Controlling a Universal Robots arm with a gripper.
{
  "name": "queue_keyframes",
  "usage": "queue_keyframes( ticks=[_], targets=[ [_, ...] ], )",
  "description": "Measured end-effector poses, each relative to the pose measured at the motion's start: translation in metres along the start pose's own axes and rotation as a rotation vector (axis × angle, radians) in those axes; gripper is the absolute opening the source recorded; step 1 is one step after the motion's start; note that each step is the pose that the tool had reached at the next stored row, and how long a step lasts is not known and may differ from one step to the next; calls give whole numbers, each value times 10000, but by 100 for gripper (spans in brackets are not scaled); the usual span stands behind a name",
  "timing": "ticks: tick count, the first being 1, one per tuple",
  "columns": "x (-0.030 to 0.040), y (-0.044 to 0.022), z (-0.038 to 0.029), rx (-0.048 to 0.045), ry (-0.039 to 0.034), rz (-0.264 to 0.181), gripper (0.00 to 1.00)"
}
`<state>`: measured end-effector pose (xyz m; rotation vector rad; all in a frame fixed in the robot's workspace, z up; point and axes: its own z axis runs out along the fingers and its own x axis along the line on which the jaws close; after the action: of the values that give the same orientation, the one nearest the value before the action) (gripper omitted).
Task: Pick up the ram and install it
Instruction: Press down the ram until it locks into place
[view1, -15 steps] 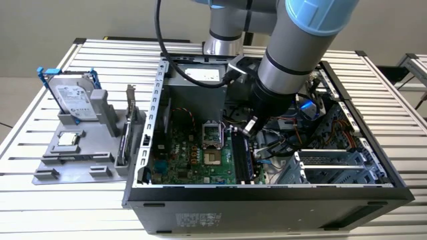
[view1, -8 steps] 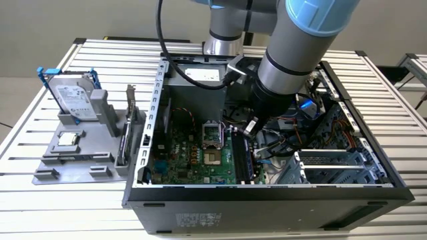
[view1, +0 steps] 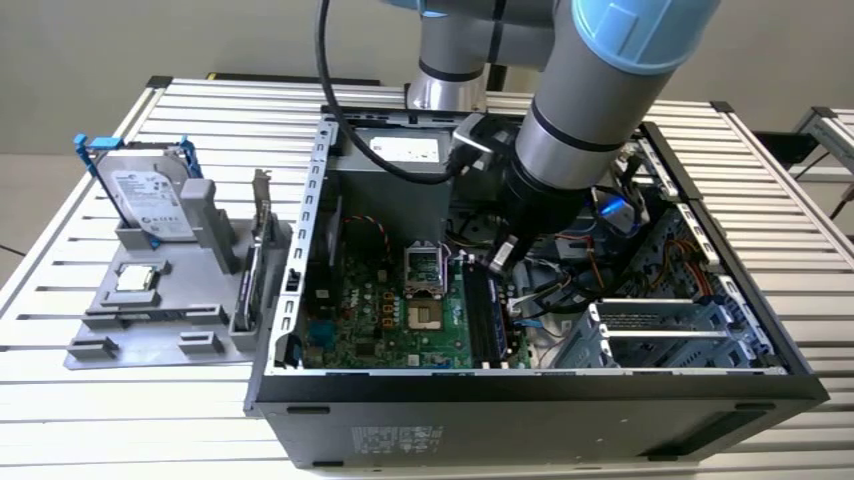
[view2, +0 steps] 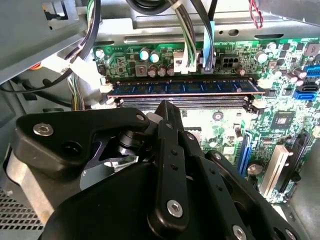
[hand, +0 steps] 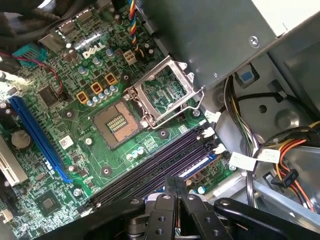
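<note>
Inside the open computer case (view1: 307, 260), the ram (view2: 182, 86) stands on edge in its slot on the green board (view2: 280, 125); the gripper (view2: 165, 112) hangs just above it, fingers pressed together, holding nothing.

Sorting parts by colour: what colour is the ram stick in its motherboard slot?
Dark blue, clearest in the second wrist view: the ram.

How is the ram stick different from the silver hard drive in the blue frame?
The ram is a long, thin dark blue stick; the hard drive is a wide silver box. The ram sits in a slot on the motherboard inside the case; the hard drive stands in a grey holder outside it. Both stand on edge.
</note>
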<state>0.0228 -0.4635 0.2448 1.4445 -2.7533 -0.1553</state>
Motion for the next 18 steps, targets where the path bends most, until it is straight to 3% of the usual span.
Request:
queue_keyframes(
  ticks=[18],
  targets=[
    [0,-1,14,-66,15,-826,0]
  ],
)
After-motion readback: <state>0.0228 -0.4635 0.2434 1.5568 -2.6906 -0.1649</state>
